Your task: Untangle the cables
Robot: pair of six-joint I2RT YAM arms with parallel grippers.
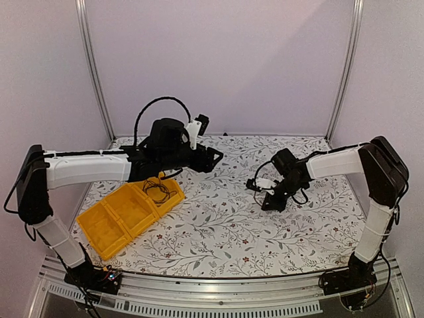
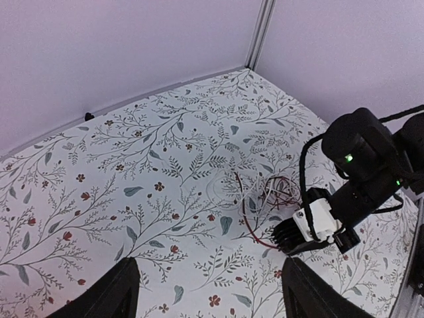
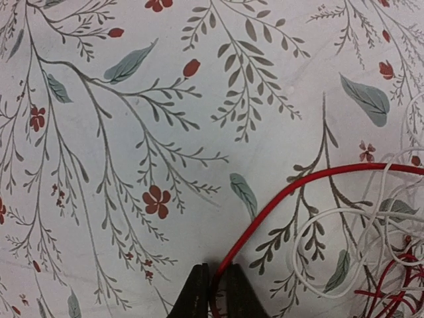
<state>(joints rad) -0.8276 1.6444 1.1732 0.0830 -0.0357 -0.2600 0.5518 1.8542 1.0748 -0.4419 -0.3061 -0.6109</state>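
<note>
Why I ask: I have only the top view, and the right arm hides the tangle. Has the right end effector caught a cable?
Observer: Yes; the right wrist view shows the right end effector pinching the red cable.
Operator: Anything tangled with it?
Observer: Loops of white cable cross it farther along.
Operator: And the other arm?
Observer: The left end effector is open, nothing between its fingers.

The left arm (image 1: 86, 169) and right arm (image 1: 341, 161) share white shell links between black joint housings. A thick black cable (image 1: 154, 105) loops off the left wrist, beside a white bracket (image 1: 193, 134). The right wrist housing (image 2: 361, 156) is black with small green lights and a white block (image 2: 319, 222); the left gripper (image 2: 209, 268) has broad black fingers (image 2: 109, 295).
</note>
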